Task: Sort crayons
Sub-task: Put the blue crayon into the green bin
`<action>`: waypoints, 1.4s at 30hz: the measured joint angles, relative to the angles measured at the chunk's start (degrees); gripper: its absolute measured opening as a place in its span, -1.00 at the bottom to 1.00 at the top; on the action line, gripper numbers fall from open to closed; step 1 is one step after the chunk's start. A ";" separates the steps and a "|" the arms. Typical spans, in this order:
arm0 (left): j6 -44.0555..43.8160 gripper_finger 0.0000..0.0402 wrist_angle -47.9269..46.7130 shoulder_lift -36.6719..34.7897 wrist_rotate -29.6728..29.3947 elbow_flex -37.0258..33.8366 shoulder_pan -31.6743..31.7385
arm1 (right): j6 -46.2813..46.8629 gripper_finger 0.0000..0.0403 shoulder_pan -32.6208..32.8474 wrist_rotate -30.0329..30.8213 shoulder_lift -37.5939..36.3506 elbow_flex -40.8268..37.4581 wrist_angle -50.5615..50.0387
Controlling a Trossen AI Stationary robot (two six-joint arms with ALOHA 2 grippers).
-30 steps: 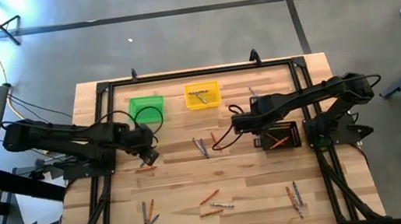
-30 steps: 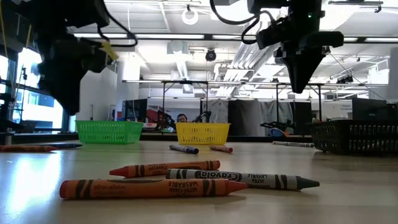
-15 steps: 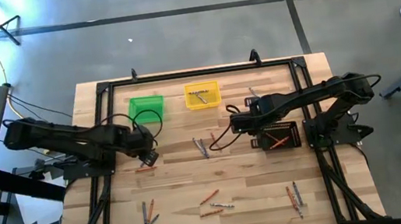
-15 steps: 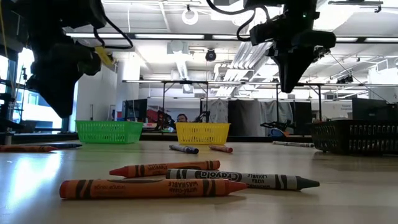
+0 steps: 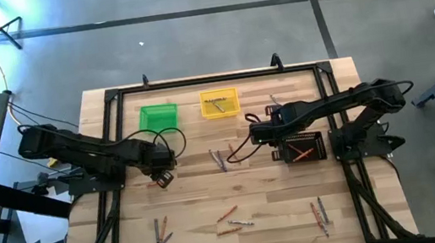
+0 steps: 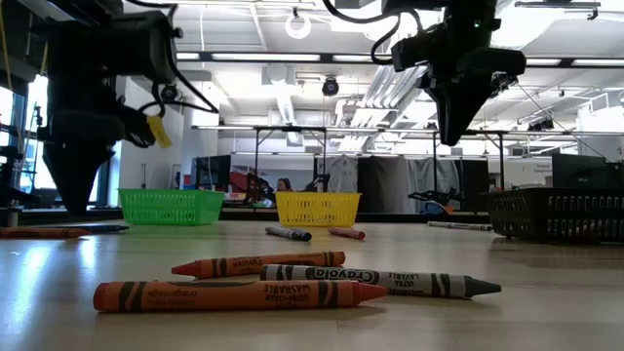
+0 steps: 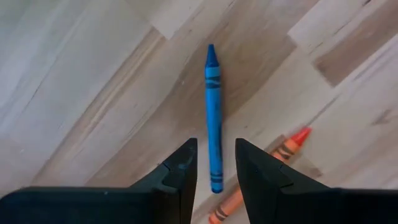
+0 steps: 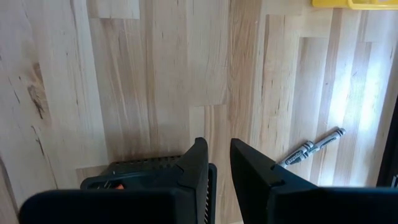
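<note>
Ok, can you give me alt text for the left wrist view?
The left claw, open, points down at a blue crayon lying on the wooden table, one end between its fingertips. An orange crayon lies slanted beside it.

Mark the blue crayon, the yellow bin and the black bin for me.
blue crayon [image 7: 214,118]: left wrist view, mid-shaft.
yellow bin [image 5: 220,112]: high view, near rim.
black bin [image 6: 556,214]: low view, side wall.
</note>
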 joint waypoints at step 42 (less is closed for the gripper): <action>3.42 -1.00 -4.42 4.99 -7.59 13.25 0.81 | -0.07 -0.69 0.00 0.02 -0.02 -0.02 -0.18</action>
